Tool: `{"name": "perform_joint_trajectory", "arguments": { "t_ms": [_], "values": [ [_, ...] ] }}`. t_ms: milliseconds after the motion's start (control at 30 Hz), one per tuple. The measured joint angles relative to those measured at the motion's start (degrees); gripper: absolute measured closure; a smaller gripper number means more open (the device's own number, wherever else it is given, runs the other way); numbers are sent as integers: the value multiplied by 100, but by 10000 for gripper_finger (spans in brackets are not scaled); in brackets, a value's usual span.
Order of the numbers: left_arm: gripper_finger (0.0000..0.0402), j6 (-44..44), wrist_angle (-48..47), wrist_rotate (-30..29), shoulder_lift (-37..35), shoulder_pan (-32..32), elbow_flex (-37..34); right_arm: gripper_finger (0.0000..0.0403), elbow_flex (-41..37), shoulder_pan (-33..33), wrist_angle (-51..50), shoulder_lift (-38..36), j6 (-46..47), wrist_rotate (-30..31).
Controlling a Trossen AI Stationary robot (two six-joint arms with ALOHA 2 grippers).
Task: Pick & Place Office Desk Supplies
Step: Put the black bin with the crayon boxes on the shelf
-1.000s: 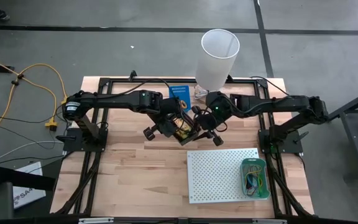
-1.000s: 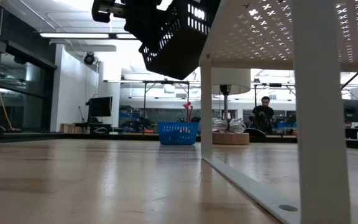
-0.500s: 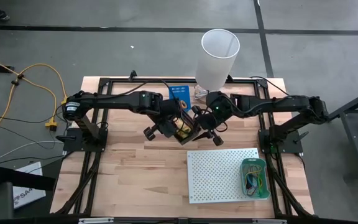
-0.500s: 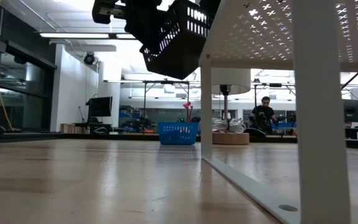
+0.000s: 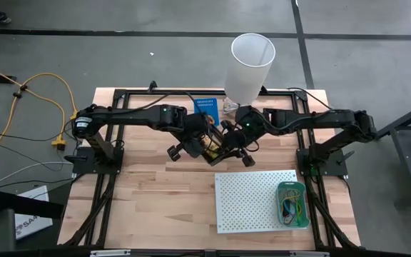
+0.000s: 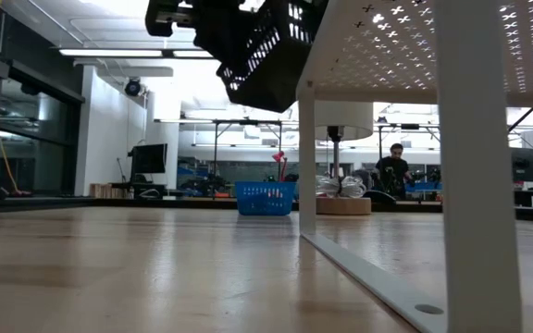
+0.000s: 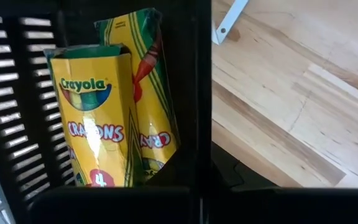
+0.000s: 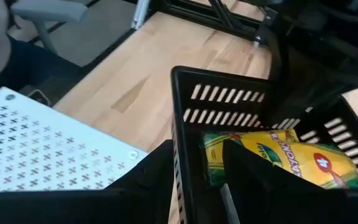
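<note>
Left wrist view: crayon packs [image 7: 114, 118] beside left pincer [image 7: 197, 199].

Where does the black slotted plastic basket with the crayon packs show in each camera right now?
High: black slotted plastic basket at table centre, between both grippers.
Low: top, lifted, beside the white perforated board.
Left wrist: fills the left side.
Right wrist: centre-right.
Shared landmark: yellow crayon packs inside.

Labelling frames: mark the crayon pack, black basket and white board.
crayon pack [image 7: 95, 124], left wrist view, front face.
black basket [image 8: 225, 102], right wrist view, slotted wall.
white board [image 5: 252, 196], high view, bare middle.
</note>
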Motion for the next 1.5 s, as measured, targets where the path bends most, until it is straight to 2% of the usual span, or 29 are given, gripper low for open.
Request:
{"name": "perform_joint_trajectory", "arguments": {
  "t_ms": [400, 600, 1100, 1267, 1500],
  "values": [
    [401, 129, 188, -17, -2, 4, -2, 277, 0, 4, -198, 0, 59, -77],
    [401, 134, 339, -278, -4, 4, 0, 277, 0, 4, -221, 0, 144, -170],
    [401, 264, 427, -284, -9, 22, -2, 277, 0, 4, -229, 0, 144, -113],
    [401, 267, 425, -284, -9, 22, -2, 293, 0, 4, -434, 0, 62, 73],
    [401, 325, 523, -284, -9, 22, -2, 320, 0, 9, -471, 0, 13, 42]
  ]
}}
